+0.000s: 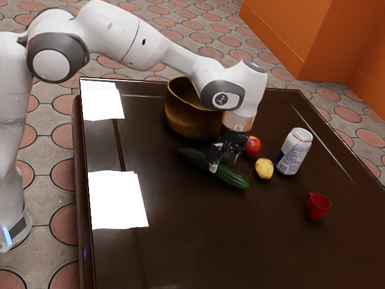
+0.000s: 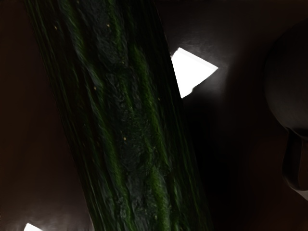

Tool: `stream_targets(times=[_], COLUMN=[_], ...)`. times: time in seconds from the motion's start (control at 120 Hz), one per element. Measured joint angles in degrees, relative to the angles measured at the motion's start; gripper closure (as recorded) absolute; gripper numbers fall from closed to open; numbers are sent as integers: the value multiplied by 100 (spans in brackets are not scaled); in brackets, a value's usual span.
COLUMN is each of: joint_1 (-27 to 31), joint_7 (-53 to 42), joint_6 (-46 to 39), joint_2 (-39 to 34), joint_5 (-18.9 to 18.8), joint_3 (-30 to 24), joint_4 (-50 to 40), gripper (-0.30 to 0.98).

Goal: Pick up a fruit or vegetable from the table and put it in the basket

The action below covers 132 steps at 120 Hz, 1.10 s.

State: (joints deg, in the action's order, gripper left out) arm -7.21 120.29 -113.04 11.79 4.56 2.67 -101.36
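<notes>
Exterior view, going left to right. White arm (image 1: 129, 42) comes in from the left, grey joint covers, blue light strip near its base. Round emblem on the joint cover above the hand; can't read it.

Counter (image 1: 180, 241): dark brown, glossy, two bright white patches of light on its left part. Floor (image 1: 54, 259) is grey with reddish round tiles.

Basket (image 1: 187, 120): brass-coloured, deep, open top, standing toward the counter's far edge, partly behind the arm. No lettering that I can see.

Cucumber (image 1: 231, 177): dark green, lying on the counter in front of the basket, outside it, slanting toward the viewer at its right end.

Hand (image 1: 224, 166): black, pointing down at the cucumber's middle. Fingers are spread, released, one toward each side of the cucumber. Can't tell if either touches it.

Red fruit (image 1: 253, 147) just right of the hand, yellow fruit (image 1: 264, 169) nearer the viewer, both on the counter.

Can (image 1: 295, 152): upright, white and blue, dense printing on the side. Brand not legible.

Cup (image 1: 318, 206): red, plain, small handle on its left. Orange wall (image 1: 301, 36) at upper right.

Wrist view: cucumber skin close up, ridged. Dark rounded thing (image 2: 291, 82) beside it, can't identify.
</notes>
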Motion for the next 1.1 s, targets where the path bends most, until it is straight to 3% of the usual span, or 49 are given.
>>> stream_targets(times=[0.367, 0.617, 0.867, 1.1], joint_1=[42, 44, 0, -12], joint_7=[-207, -278, -262, -206], joint_6=[-208, -306, -361, -377], joint_2=[311, 396, 415, 218], joint_5=[0, 17, 15, 102], joint_3=[4, 6, -1, -10], joint_4=[90, 84, 88, -10], gripper=[0, 11, 42, 47])
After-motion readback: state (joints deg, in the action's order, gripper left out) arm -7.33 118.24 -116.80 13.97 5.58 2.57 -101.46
